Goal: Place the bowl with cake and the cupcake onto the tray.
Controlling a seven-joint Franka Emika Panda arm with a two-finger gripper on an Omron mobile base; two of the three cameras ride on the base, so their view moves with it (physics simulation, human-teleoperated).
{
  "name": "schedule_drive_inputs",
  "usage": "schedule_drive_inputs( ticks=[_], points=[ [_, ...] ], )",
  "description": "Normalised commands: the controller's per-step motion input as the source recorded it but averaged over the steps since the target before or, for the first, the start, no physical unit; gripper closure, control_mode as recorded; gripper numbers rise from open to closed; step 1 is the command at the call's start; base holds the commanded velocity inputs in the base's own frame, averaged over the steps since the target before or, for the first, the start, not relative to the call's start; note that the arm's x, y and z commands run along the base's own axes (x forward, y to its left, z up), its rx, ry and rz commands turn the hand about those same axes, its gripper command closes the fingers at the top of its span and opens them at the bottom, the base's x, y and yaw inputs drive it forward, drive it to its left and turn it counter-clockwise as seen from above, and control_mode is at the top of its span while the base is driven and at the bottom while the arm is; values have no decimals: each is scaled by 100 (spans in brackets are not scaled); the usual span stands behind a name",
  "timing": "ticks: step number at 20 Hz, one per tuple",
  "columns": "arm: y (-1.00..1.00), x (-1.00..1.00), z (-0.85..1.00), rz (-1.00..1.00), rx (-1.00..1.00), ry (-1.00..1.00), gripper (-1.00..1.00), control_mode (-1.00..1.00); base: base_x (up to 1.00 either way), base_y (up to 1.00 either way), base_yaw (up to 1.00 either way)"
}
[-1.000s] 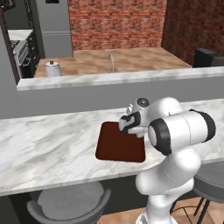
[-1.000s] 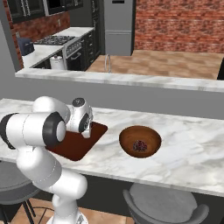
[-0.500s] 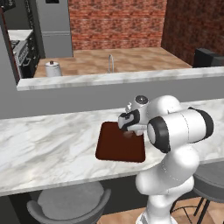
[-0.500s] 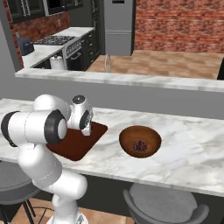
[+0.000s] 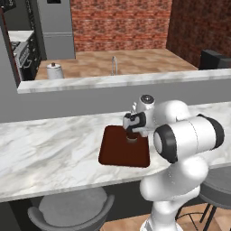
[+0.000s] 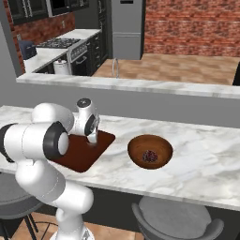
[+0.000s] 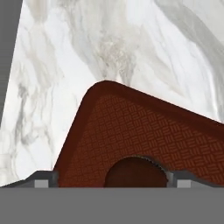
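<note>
Now hand [image 7: 107, 180] wide above cupcake [image 7: 135, 171] on tray [image 7: 144, 131].

cupcake [image 7: 136, 172] on tray [image 5: 118, 153], bowl with cake [image 6: 150, 151] right of tray on counter [image 6: 201, 159]

Both base views look forward and down from behind the arm, one from its left and one from its right, sharing the marble worktop [image 5: 54, 149], the tray [image 5: 118, 151] and the kitchen beyond. The hand view sits very close above the tray [image 7: 144, 131], its corner at frame centre, worktop [image 7: 87, 43] filling the top.
</note>
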Motion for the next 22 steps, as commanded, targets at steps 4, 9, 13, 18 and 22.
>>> schedule_drive_inputs(
  ticks=[4,9,13,18,22],
  points=[
    [-47,-18,100,-13,0,19,-100,-100,0,0,0],
    [-94,-3,67,-49,0,51,-100,-100,0,0,0],
    [-26,14,67,-10,-9,48,-100,-100,0,0,0],
    [-54,-6,-5,31,2,4,-100,-100,0,0,0],
    [-28,-18,0,61,0,0,-100,-100,0,0,0]
  ],
)
